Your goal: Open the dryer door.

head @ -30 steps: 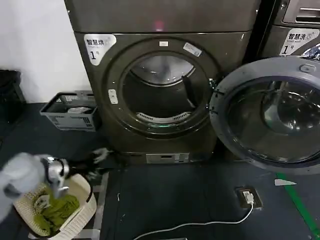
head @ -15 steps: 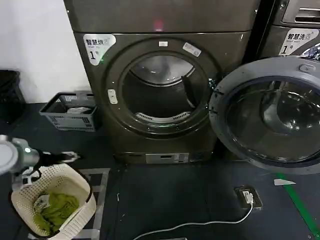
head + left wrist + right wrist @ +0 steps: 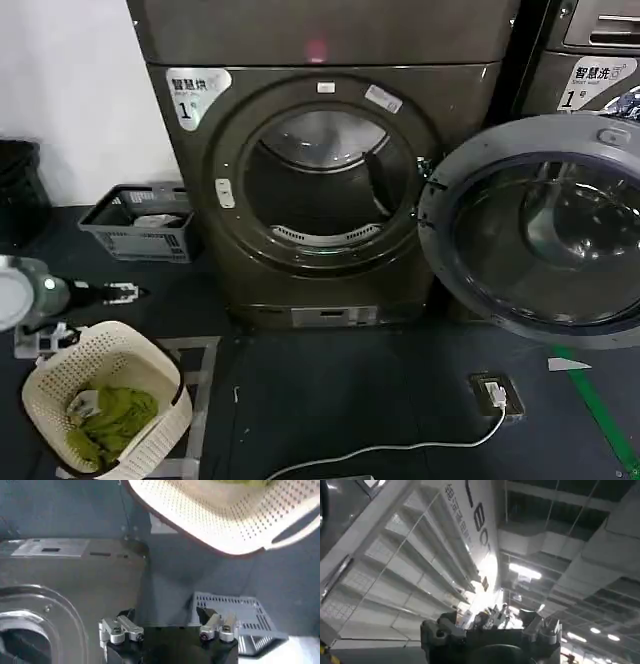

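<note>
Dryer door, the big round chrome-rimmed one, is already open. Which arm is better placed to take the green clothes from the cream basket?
Left, probably. The left gripper hovers open just beside the cream perforated basket holding the green clothes; the right gripper points up at the ceiling.

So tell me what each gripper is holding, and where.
Nothing. The left gripper is open and empty beside the basket; the right gripper points ceilingward, grip unclear.
</note>
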You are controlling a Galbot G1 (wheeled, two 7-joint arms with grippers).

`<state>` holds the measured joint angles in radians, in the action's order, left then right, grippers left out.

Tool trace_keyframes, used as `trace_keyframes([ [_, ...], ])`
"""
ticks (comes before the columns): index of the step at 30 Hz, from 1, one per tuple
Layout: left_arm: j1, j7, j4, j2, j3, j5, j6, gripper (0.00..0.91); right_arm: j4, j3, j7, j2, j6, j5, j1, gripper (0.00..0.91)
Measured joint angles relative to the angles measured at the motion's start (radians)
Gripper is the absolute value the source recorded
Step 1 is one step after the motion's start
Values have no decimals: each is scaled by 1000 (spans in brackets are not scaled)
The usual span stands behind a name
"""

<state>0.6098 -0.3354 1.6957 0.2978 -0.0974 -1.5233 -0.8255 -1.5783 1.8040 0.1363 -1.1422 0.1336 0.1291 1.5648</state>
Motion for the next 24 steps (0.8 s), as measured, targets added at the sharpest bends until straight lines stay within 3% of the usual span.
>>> trace_keyframes([
  [13, -14, 3, -82, 0, 7, -122, 1, 907, 8, 1, -8, 2, 14, 4, 0, 907],
  [19, 23, 5, -117, -20, -5, -117, 1, 907, 15, -1, -12, 1, 26, 4, 1, 907],
  [24, 88, 7, -154, -54, -27, -8, 2, 907, 24, -1, -13, 1, 44, 4, 3, 907],
])
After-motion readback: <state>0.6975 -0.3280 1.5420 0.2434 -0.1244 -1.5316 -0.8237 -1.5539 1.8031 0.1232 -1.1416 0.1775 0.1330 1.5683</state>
